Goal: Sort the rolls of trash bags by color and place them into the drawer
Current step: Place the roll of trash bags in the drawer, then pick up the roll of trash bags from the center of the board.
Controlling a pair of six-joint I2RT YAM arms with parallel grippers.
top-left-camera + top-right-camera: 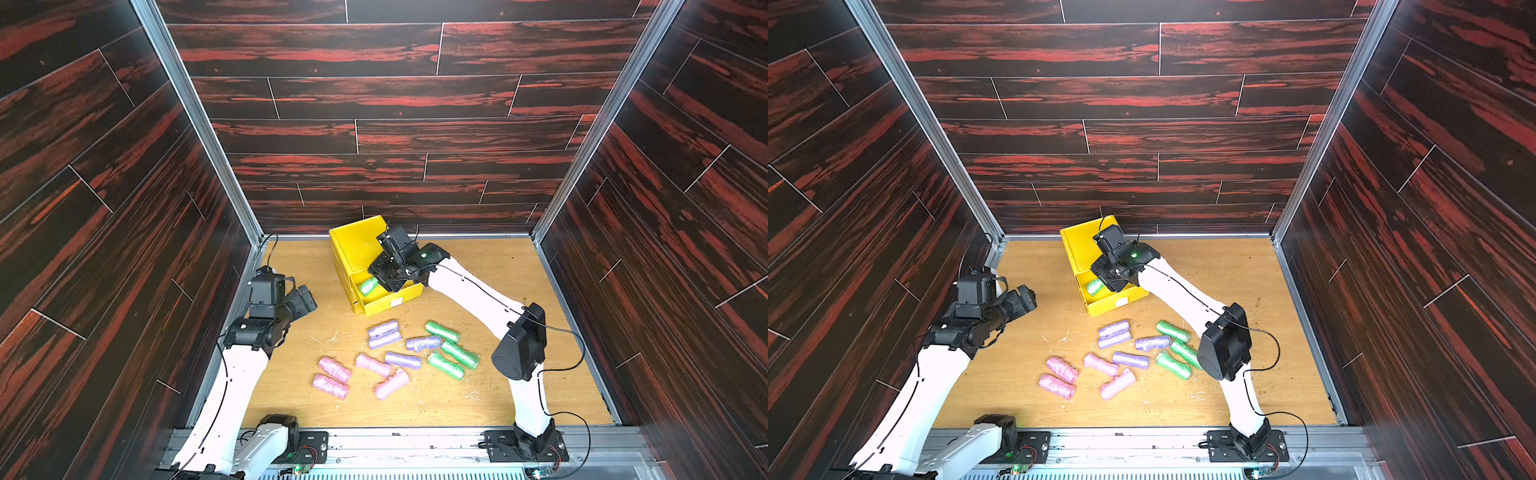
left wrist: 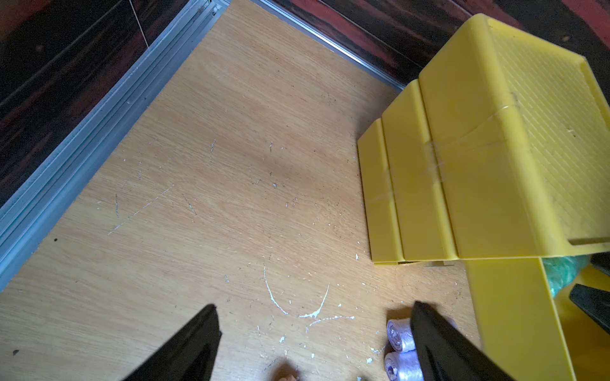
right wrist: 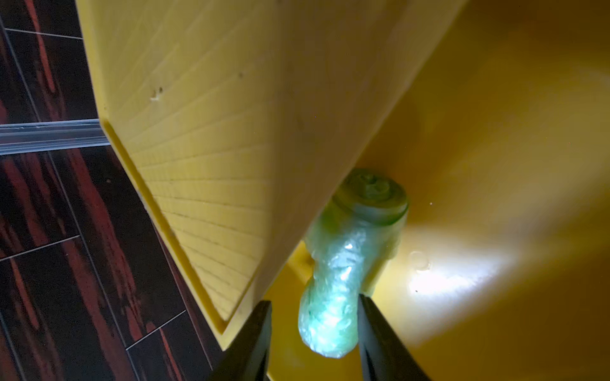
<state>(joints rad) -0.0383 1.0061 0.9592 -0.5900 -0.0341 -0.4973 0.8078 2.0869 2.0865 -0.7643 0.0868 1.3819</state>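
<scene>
Our right gripper (image 3: 314, 298) sits a little apart above the green roll (image 3: 343, 264) in the drawer (image 1: 384, 306). Our left gripper (image 2: 314, 305), at the drawer's nine o'clock, is spread wide and holds nothing.

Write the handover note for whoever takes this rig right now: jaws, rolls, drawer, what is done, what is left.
Left gripper: jaws wide open, empty, hovering over the table beside the yellow chest.
Right gripper: above the pulled-out drawer, jaws part open over one green roll. The roll looks to rest on the drawer floor.
On the table: three green rolls, four purple rolls and four pink rolls, loosely grouped by colour.
Done: one green roll in the drawer.
Left: lift the right arm clear, then put away the other eleven by colour.
</scene>
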